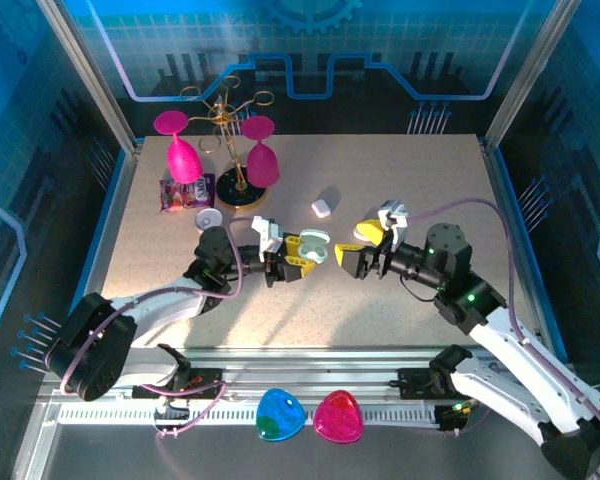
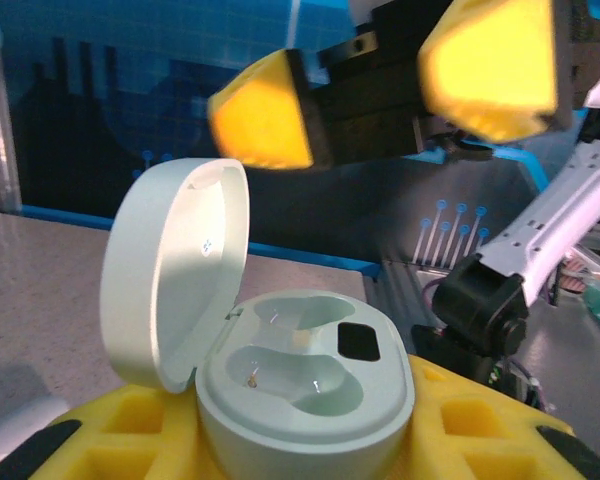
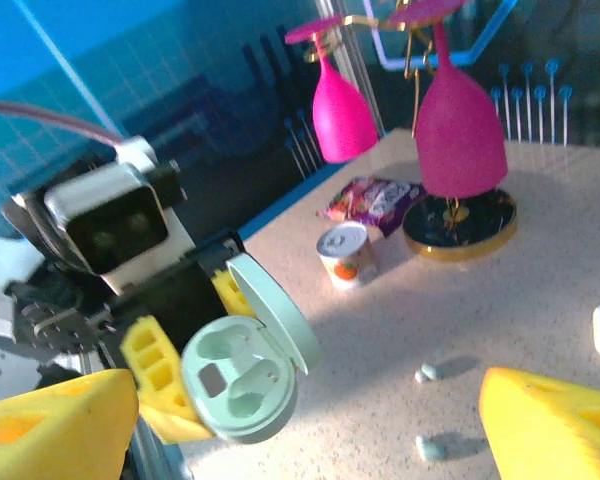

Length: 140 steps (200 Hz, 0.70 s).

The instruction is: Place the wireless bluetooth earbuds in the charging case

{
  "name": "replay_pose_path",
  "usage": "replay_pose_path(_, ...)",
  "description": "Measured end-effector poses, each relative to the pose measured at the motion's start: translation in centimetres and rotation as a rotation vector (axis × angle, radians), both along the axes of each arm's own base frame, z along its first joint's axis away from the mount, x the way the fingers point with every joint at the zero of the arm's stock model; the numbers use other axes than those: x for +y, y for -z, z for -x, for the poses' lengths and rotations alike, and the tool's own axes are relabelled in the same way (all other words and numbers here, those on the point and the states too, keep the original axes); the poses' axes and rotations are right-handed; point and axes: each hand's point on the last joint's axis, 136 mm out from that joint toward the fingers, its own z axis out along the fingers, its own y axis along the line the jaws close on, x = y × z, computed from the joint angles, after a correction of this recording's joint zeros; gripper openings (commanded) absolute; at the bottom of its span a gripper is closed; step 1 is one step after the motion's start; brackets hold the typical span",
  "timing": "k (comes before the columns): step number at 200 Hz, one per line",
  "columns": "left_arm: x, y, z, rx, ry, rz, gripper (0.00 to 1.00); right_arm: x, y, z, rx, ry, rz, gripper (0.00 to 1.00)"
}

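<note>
The mint charging case (image 2: 305, 390) sits between my left gripper's (image 2: 305, 445) yellow fingers, which are shut on its base. Its lid (image 2: 175, 270) stands open and both sockets are empty. From above, the case (image 1: 315, 246) is held just over the table's middle by the left gripper (image 1: 302, 253). My right gripper (image 1: 358, 246) faces it from the right, open, with nothing between its fingers. In the right wrist view the case (image 3: 242, 388) is at lower left, and two tiny pale earbuds (image 3: 427, 372) (image 3: 430, 447) lie on the table between the right gripper's (image 3: 310, 410) spread fingers.
A white case (image 1: 322, 207) lies behind the grippers. At the back left stand a gold rack (image 1: 238, 190) with two pink glasses (image 1: 263, 160), a purple packet (image 1: 185, 192) and a small can (image 1: 209, 218). Blue walls ring the table.
</note>
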Motion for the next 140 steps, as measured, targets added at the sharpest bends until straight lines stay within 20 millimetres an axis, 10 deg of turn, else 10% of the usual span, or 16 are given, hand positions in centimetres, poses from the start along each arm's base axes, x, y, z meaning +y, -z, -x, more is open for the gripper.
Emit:
replay_pose_path(39, 1.5, -0.4, -1.5, 0.009, -0.098, 0.033, 0.25, -1.4, 1.2, -1.3, 0.068, 0.089, -0.024, 0.85)
replay_pose_path(140, 4.4, -4.8, -0.5, -0.098, -0.224, 0.12, 0.25, 0.1, 17.9, -6.5, 0.577, 0.232, 0.29, 0.79)
